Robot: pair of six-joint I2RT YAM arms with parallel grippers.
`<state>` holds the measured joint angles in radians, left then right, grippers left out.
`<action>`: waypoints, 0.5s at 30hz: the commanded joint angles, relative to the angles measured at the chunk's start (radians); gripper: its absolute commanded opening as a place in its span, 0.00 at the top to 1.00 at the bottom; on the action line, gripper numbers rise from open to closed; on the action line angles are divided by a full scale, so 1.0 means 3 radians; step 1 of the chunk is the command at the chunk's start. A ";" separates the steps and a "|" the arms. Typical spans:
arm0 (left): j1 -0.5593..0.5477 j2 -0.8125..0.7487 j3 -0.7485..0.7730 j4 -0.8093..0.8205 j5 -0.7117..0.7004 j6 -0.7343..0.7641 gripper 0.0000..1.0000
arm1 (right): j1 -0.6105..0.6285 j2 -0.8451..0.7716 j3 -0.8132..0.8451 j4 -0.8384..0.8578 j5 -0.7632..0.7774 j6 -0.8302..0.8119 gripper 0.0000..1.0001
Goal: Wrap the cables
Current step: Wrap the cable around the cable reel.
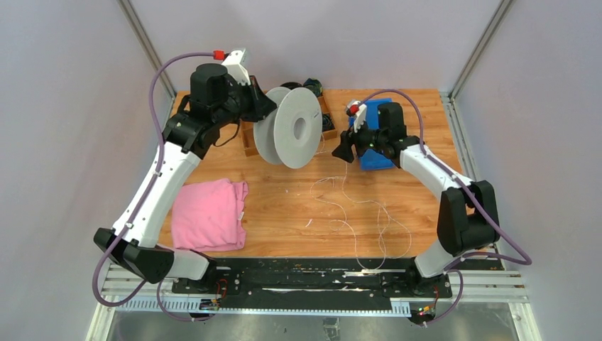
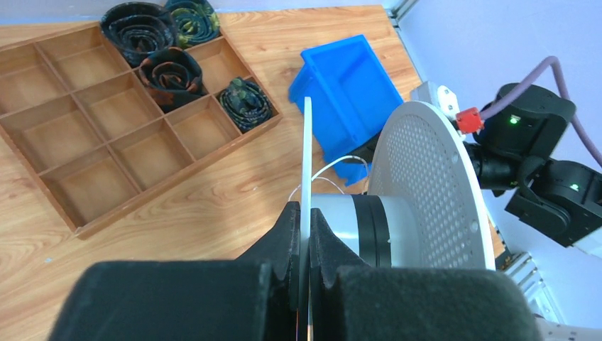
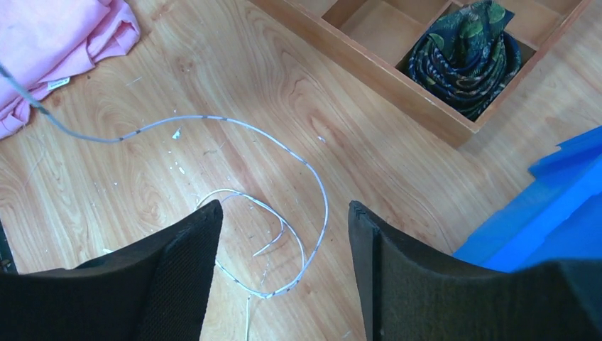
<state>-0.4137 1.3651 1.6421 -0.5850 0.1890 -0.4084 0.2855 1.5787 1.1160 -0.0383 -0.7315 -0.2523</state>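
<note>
Now left gripper [image 2: 304, 222] clenching spool [image 2: 426, 185]; right gripper [image 3: 284, 213] hanging released above cables [image 3: 213, 118]; slack loops probably risking tangling during winding.

Pink cloth [image 1: 209, 214] left; blue bin [image 2: 344, 92] right — rolled ties [image 2: 169, 74] in wooden tray [image 2: 96, 185]

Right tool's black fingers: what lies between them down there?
A loop of thin white cable lies on the wooden table between the fingers of the open right tool; the right wrist view shows it.
</note>
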 commanded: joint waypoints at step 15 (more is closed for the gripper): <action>0.0030 -0.0235 0.0122 0.0186 0.0190 -0.0117 1.00 | -0.0011 0.0653 0.0377 -0.0543 0.0204 -0.0031 0.49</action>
<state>-0.4137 1.3228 1.6421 -0.5858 0.2363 -0.4294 0.2855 1.7641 1.2331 -0.1734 -0.6418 -0.2584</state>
